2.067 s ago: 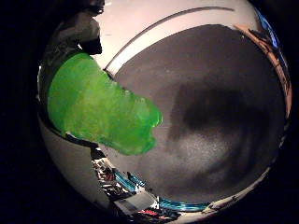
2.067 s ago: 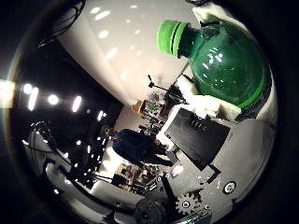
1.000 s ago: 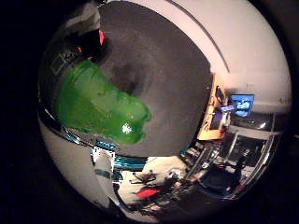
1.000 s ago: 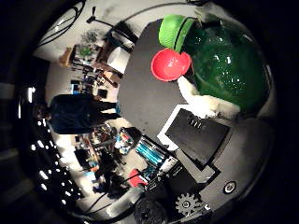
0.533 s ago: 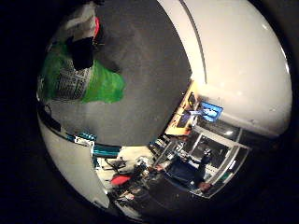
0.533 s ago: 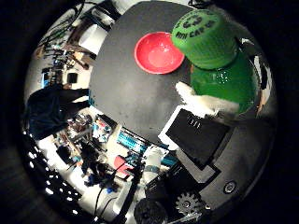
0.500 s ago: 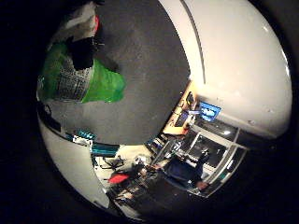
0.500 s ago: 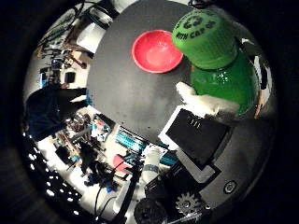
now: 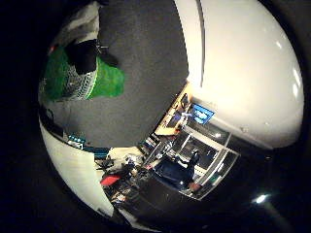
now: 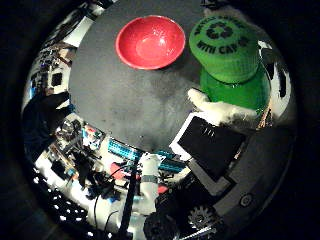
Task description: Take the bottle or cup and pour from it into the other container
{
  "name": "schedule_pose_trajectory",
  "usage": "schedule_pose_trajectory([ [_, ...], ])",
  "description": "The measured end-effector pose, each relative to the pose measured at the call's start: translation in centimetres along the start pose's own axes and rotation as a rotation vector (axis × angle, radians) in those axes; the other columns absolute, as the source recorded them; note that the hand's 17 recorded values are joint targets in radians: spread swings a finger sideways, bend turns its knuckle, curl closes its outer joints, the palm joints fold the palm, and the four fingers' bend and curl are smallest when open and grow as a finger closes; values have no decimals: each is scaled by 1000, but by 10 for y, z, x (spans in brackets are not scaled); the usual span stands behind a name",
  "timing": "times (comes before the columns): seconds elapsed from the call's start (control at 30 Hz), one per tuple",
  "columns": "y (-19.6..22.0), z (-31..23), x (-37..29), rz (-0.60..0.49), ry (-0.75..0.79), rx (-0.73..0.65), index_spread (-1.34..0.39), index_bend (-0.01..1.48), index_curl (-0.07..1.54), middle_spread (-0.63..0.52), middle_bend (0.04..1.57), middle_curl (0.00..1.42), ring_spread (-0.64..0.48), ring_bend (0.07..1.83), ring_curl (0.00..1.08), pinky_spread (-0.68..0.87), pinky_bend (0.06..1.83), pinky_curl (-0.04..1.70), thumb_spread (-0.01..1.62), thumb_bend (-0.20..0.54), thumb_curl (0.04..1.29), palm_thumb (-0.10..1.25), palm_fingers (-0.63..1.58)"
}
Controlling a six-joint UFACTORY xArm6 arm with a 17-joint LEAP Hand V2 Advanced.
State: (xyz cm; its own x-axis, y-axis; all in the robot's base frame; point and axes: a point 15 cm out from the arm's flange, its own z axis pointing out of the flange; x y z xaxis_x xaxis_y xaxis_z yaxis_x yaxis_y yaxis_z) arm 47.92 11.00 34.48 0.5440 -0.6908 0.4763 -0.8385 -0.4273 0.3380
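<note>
My right hand [image 10: 215, 140] is shut on a green plastic bottle [image 10: 232, 62] with a green cap. In the right thumb side palm view the capped neck points out over the round dark grey table [image 10: 150, 95], tilted toward a red bowl [image 10: 151, 42] that sits on it. A white fingertip [image 10: 200, 98] presses on the bottle's shoulder. In the right little finger side palm view the bottle's labelled body [image 9: 80, 78] lies close to the palm, with a black finger [image 9: 86, 53] curled across it. The bowl looks empty.
The table's edge [image 9: 97, 146] shows in the right little finger side palm view, with room clutter, shelves and a lit screen [image 9: 202, 114] beyond it. More clutter lies past the table's rim [image 10: 85, 125] in the right thumb side palm view.
The hand has tipped the bottle further over, so the cap's top now faces the right thumb side palm camera. The red bowl has come into view and grown larger and closer beside the cap.
</note>
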Motion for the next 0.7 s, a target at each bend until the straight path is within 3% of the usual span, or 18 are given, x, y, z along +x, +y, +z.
schedule_pose_trajectory([
  [0.43, 5, -14, 22, 32, -14, 76, -190, 1186, 778, -88, 1351, 732, -161, 1452, 644, -246, 1148, 1086, 277, -21, 969, 1077, 1154],
  [0.63, 15, -19, 25, 54, -150, 131, -191, 1186, 778, -89, 1352, 733, -161, 1449, 643, -246, 1157, 1087, 293, -24, 967, 1064, 1161],
  [0.7, 23, -22, 28, 56, -204, 155, -192, 1172, 778, -91, 1341, 728, -166, 1440, 639, -246, 1214, 1099, 412, -32, 949, 1001, 1167],
])
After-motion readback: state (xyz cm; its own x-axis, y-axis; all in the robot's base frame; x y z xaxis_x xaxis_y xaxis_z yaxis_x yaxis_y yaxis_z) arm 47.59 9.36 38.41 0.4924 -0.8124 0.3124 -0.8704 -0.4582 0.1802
